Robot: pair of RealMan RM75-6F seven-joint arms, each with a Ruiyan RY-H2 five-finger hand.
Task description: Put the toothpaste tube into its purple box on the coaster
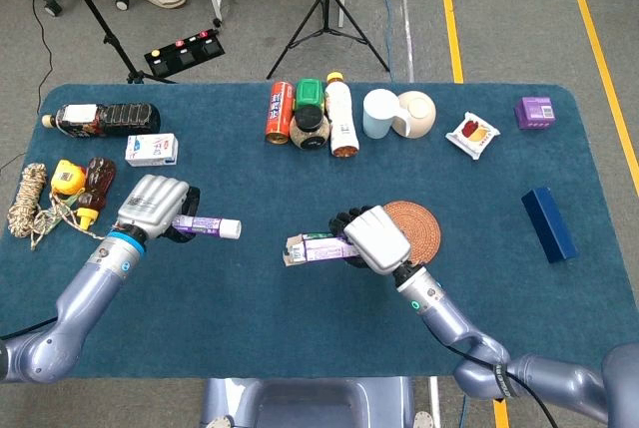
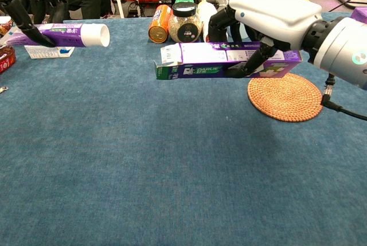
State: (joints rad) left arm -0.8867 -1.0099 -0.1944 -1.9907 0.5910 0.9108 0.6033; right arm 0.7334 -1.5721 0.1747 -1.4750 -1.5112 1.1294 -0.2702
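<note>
Purple box [image 2: 226, 61] sat clamped in your right hand [image 1: 376, 239], open flap toward the toothpaste tube [image 2: 60, 34] gripped by your left hand [image 1: 155, 207].

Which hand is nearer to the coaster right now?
Right. The right hand holds the purple box just beside the coaster; the left hand holds the toothpaste tube far across the table.

Even, bright overhead light; both views sharp. Only soft, short shadows on the surface [image 1: 300, 298]. Mild glare on the right hand [image 2: 275, 16] at 1 o'clock in chest view.
</note>
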